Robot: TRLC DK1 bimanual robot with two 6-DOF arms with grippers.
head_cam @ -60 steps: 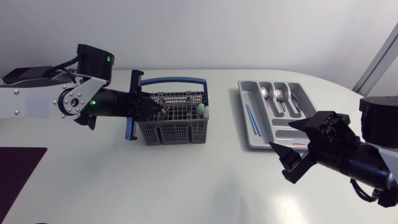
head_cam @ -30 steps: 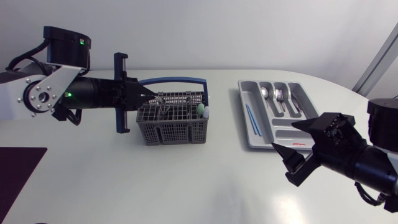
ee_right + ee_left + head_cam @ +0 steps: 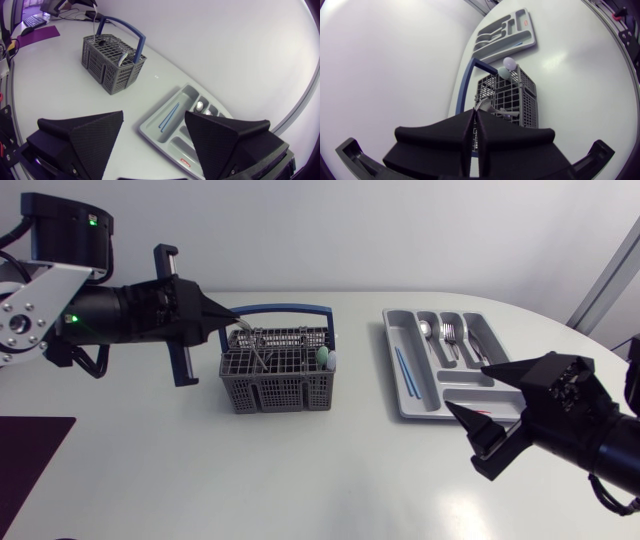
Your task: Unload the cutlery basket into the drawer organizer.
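The grey cutlery basket (image 3: 275, 380) with a blue handle stands left of the table's middle. It holds silver cutlery and pale green and white rounded pieces (image 3: 323, 358). My left gripper (image 3: 235, 323) hovers over the basket's left rim, shut on the thin handle of a silver cutlery piece (image 3: 250, 342) whose lower end slants down into the basket. The left wrist view shows that handle (image 3: 482, 103) pinched at the fingertips, the basket (image 3: 512, 102) ahead. The grey drawer organizer (image 3: 392, 350) lies at the right with spoons, forks and blue sticks (image 3: 404, 370). My right gripper (image 3: 467, 390) hangs open above its near corner, empty (image 3: 154, 114).
A dark purple mat (image 3: 30, 445) lies at the table's front left edge. The right wrist view looks across the organizer (image 3: 155, 127) to the basket (image 3: 112, 67), with bare white table between them.
My left arm has drawn back to the left and risen, pulling the silver piece up out of the basket. My right gripper has shifted slightly right and up.
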